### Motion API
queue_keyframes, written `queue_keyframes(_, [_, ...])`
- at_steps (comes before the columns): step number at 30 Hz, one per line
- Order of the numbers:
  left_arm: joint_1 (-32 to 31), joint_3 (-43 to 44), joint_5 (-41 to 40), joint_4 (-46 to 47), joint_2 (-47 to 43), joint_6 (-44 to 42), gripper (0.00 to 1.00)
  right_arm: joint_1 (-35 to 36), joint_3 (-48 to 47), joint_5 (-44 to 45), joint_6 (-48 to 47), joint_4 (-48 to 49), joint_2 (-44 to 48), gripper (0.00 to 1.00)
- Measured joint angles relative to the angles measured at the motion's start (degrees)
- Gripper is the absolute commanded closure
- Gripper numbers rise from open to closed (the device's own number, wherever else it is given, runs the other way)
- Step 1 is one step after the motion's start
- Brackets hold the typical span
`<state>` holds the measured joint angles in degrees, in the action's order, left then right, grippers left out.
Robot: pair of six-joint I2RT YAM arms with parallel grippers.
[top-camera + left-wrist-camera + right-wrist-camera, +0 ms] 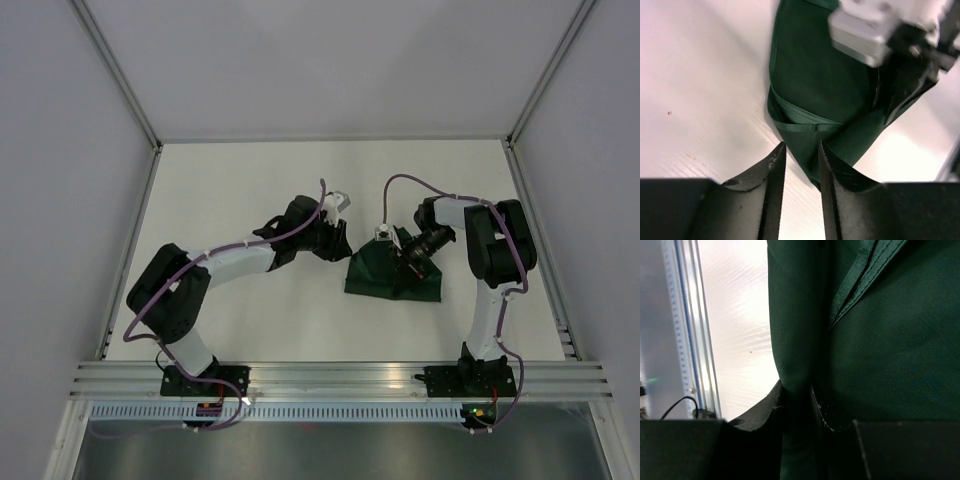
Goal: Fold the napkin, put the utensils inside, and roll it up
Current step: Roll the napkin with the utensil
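One napkin [375, 280] lies mid-frame, seemingly folded; right gripper [799, 399] pinches its fold, left gripper [801, 152] stands narrowly parted, empty.

Left pincer [801, 148] slightly parted, apparently empty; right pincer [797, 390] pinched on napkin [890, 350]; both arms bent inward.

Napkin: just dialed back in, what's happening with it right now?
The right gripper is shut on a fold of the dark green napkin, which sits bunched and partly raised on the table. The left gripper hangs just beside the napkin's edge, jaws slightly apart with nothing between them. The napkin is neither laid flat nor rolled.
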<state>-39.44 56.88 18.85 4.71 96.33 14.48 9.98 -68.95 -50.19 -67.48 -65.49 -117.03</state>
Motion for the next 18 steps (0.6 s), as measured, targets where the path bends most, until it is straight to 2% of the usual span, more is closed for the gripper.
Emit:
queue_keyframes(5, [-11.34,-3.87,-8.98,5.2,-1.25,-12.11,0.57,-0.9,-2.78,-0.66,-1.57,-5.22,-3.78,0.8])
queue_keyframes(9, [-19.19,-4.79,-13.07,6.93,-0.87,-21.2,0.53,-1.22,-3.69,-0.74,-1.79,-7.17,-5.2,0.8])
queue_keyframes(16, [-27.06,-3.02,-20.57,9.11,5.7,-34.6,0.49,-1.36,-5.01,-0.76,-1.77,-8.74,-6.69,0.8])
queue_keyframes(18, [-28.65,-2.43,-22.21,9.18,8.2,-37.57,0.43,-1.42,-5.25,-0.81,-1.77,-9.09,-6.99,0.8])
